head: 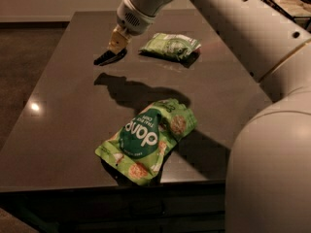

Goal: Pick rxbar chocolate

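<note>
The rxbar chocolate (pixel 108 58) is a small flat black bar. It hangs from my gripper (pixel 115 46) at the far left of the dark table (pixel 58 115). The gripper is shut on the bar's upper end and holds it tilted, a little above the tabletop. Their shadow falls on the table just below. My white arm reaches in from the upper right.
A large green "dang" pouch (pixel 148 140) lies near the table's front edge. A smaller light-green snack bag (pixel 171 46) lies just right of the gripper. A patterned box (pixel 289 6) stands at the far right back. My arm's bulk fills the right side.
</note>
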Controlling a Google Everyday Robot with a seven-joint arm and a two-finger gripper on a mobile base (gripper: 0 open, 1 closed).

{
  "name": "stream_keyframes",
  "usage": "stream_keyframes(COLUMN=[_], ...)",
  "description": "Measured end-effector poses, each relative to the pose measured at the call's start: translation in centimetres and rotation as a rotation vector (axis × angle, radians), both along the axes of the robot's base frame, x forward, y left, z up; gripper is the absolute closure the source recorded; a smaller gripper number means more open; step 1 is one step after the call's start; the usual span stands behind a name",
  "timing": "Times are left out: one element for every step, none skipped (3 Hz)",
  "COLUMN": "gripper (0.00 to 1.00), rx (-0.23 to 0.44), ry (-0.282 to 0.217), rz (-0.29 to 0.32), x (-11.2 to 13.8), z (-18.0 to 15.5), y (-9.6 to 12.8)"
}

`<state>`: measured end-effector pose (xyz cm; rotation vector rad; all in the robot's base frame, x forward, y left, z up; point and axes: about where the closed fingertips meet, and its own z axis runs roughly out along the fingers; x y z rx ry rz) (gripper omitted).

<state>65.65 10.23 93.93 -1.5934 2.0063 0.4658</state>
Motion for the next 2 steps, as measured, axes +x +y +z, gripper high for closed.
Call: stream_keyframes(gripper=[1.00,1.00], rx=[0.050,0.051], ry=[-0.046,-0.046], rz=[0.049,0.050], x=[-2.00,-2.06], z=[2.90,2.93], y=[-1.42,-1.48])
